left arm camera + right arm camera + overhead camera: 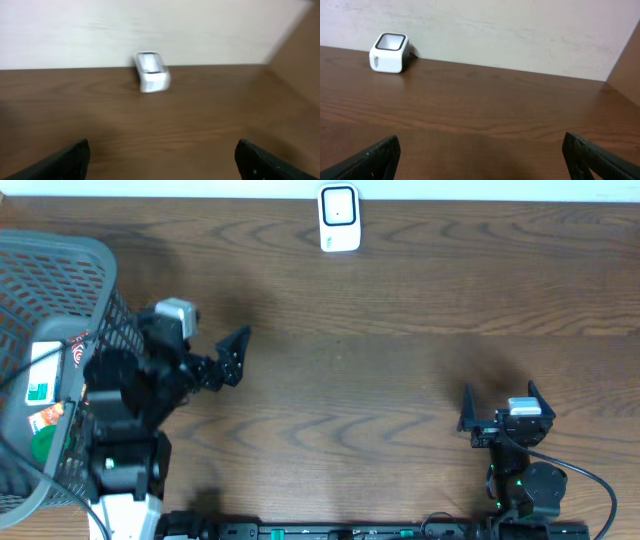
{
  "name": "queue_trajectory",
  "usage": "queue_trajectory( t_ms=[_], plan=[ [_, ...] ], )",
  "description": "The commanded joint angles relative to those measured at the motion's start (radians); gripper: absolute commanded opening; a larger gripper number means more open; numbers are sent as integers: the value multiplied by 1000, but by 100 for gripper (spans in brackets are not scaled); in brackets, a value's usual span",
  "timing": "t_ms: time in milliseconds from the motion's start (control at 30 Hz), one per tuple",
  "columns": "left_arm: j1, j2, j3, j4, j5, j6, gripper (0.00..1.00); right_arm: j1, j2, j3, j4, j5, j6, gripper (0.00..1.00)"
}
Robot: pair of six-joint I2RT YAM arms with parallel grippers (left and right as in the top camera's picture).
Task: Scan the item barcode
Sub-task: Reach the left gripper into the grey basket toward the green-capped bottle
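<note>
A small white barcode scanner (pixel 339 218) stands at the table's far edge against the wall; it also shows in the left wrist view (pixel 151 72) and the right wrist view (pixel 389 52). Several packaged items (pixel 42 376) lie in the grey mesh basket (pixel 60 260) at the left; no barcode shows. My left gripper (pixel 238 356) hangs open and empty over bare wood just right of the basket (pixel 162 147). My right gripper (pixel 500 392) is open and empty near the front right (pixel 481 140).
The basket fills the left edge, with the left arm's base right beside it. A wall runs along the table's far side behind the scanner. Brown wood lies between the two grippers and the scanner.
</note>
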State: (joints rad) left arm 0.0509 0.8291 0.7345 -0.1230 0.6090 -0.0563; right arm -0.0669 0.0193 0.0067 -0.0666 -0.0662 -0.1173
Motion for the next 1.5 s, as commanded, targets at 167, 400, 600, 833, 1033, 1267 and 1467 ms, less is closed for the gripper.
queue_trajectory(
  t_ms=[167, 400, 600, 833, 1033, 1267, 1467],
  plan=[
    [4, 179, 54, 58, 499, -84, 93, 9, -1, -1, -4, 5, -11, 99],
    [23, 191, 213, 178, 536, -216, 93, 9, -1, -1, -4, 5, -11, 99],
    [279, 237, 541, -154, 306, -280, 93, 9, -1, -1, -4, 5, -11, 99],
    [557, 331, 716, -346, 32, -350, 93, 9, -1, -1, -4, 5, -11, 99],
    [618, 340, 716, -673, -660, -431, 93, 9, -1, -1, -4, 5, -11, 99],
    [618, 342, 710, -820, -826, -432, 93, 9, -1, -1, -4, 5, -11, 99],
    [623, 401, 692, -886, -831, -535, 93, 9, -1, -1, -4, 5, -11, 99]
  ],
)
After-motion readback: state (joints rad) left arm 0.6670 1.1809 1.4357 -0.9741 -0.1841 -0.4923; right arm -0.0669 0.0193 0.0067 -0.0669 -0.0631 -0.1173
